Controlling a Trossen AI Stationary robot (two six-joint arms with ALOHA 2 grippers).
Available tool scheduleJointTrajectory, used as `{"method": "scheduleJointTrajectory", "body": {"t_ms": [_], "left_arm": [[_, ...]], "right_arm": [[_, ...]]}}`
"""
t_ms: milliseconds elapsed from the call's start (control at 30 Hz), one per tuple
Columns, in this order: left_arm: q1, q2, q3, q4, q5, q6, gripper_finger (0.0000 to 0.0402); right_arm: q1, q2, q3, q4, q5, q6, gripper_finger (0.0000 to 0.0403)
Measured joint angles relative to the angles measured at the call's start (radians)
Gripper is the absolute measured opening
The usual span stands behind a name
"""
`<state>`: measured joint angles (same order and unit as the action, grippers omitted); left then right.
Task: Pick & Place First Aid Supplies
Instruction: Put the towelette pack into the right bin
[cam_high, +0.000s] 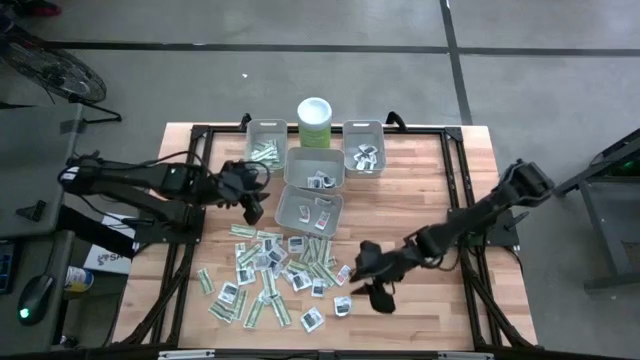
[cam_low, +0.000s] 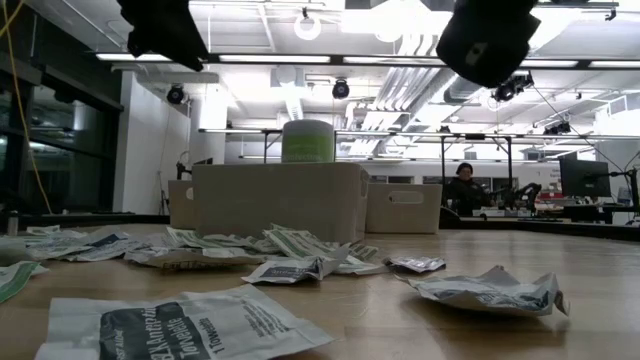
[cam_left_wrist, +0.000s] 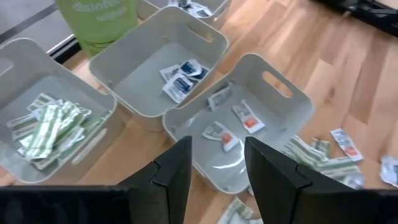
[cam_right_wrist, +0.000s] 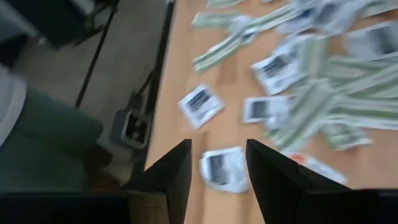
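My right gripper (cam_high: 352, 275) hangs low in the lower right of the overhead picture, at the right edge of the scatter of first aid supplies (cam_high: 270, 275) spread over the wooden table (cam_high: 420, 190). Its fingers stand apart with nothing between them, and through the gap in the right wrist picture I see a small white square packet (cam_right_wrist: 222, 168) with dark print lying flat on the boards. That looks to me like the one to take.

To do it well, I judge I should come straight down so one finger lands on each side of that packet, clear of its neighbours, and press lightly onto the wood before closing; the packet is thin paper and will slide or buckle if I scrape at it sideways.

My left gripper (cam_high: 250, 200) waits left of centre, just left of the nearest of the grey bins (cam_left_wrist: 249, 124), fingers parted and empty.

The packets are flat and crinkled: narrow pale green-white strips and small white squares, some with an orange patch. The bins are smooth plastic with rounded corners and cut-out handles; one holds strips, the others squares. A pale green canister (cam_high: 315, 122) with a white lid stands behind them at the top centre.
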<state>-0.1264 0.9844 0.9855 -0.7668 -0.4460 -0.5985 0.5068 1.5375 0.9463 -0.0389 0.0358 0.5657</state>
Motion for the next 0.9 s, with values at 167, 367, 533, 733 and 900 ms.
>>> {"method": "scheduleJointTrajectory", "body": {"t_ms": [167, 367, 533, 733, 900], "left_arm": [[-0.057, 0.000, 0.000, 0.001, -0.018, -0.044, 0.0147], [-0.108, 0.000, 0.000, 0.002, -0.018, -0.082, 0.0147], [-0.140, 0.000, 0.000, 0.004, -0.019, -0.112, 0.0147], [-0.164, 0.000, 0.000, 0.004, -0.020, -0.128, 0.0147], [-0.164, 0.000, 0.000, 0.004, -0.019, -0.140, 0.0147]], "right_arm": [[0.043, 0.082, 0.000, 0.074, -0.035, -0.086, 0.0145], [0.077, 0.170, 0.000, 0.137, 0.002, -0.246, 0.0145], [0.090, 0.234, 0.020, 0.129, 0.082, -0.433, 0.0145], [0.090, 0.314, 0.073, 0.112, 0.103, -0.650, 0.0145], [0.091, 0.345, 0.080, 0.083, 0.066, -0.704, 0.0145]]}}
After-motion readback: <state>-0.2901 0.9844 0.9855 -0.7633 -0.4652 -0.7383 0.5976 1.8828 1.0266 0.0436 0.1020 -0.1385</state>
